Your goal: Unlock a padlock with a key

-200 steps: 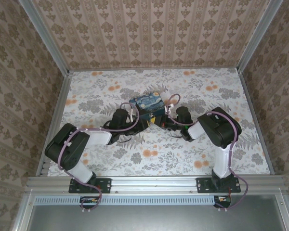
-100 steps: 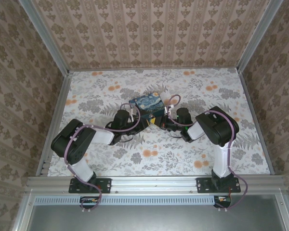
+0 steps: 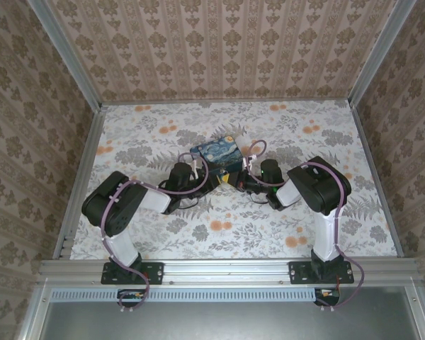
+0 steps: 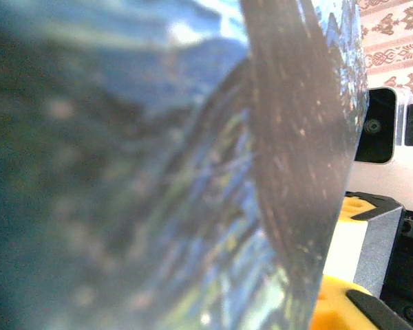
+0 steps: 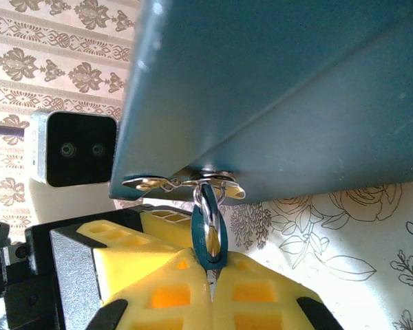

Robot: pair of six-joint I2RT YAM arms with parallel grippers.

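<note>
Padlock (image 5: 208,237): small, likely light, stiff, slick; my right gripper (image 5: 210,267) clenches its loop. My left gripper (image 3: 211,181): part open.

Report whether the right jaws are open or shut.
Shut: yellow pads pinch a teal-blue piece at the box's edge.
</note>
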